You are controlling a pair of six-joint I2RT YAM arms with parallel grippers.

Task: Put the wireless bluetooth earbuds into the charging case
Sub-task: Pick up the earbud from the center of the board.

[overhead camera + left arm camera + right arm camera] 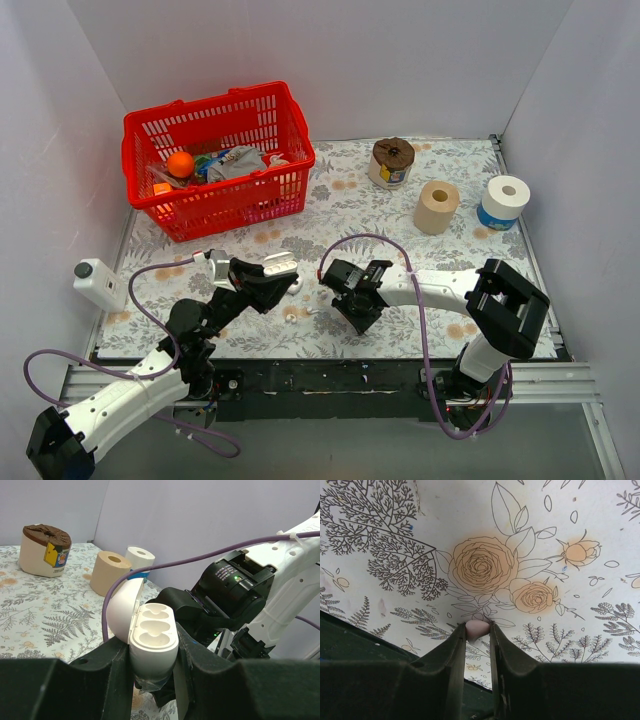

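The white charging case (152,635) is open, with its lid (120,607) swung to the left and both sockets empty. My left gripper (152,657) is shut on the case's body and holds it above the table; it also shows in the top view (276,270). My right gripper (477,630) is shut on one small white earbud (476,628) at its fingertips, above the flowered cloth. In the top view the right gripper (362,312) is just right of the case (281,266). A small white thing (296,286) lies below the case; I cannot tell whether it is the other earbud.
A red basket (250,200) with several items stands at the back left. A brown-topped roll (391,162), a tan roll (437,207) and a white roll (504,201) stand at the back right. A white device (98,283) sits at the left edge.
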